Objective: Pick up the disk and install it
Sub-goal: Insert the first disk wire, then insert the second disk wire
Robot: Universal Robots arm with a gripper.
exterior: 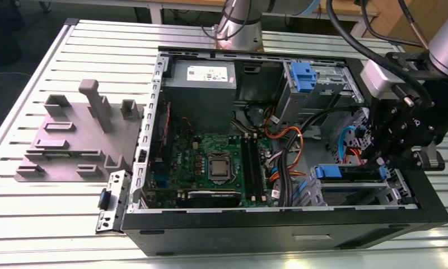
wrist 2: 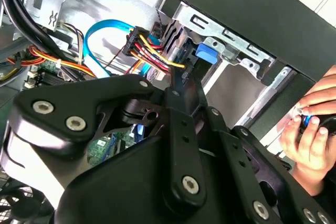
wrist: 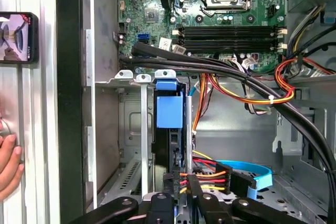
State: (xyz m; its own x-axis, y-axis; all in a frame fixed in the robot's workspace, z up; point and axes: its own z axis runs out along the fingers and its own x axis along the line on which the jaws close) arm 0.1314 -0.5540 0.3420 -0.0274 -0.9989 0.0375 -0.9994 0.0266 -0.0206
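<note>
Blue-framed disk [wrist: 169, 113] sat on edge inside the drive bay [wrist: 131, 129] of the open case [exterior: 284, 231], so pickup looked done and insertion mostly done; full seating couldn't be confirmed. Gripper [wrist: 181, 203] hung right over the disk's end; it was part open; couldn't tell whether it had hold of anything. Counts: one disk, one gripper, one other blue bracket [exterior: 302, 74] at the far bay, one person's two hands beside the case
</note>
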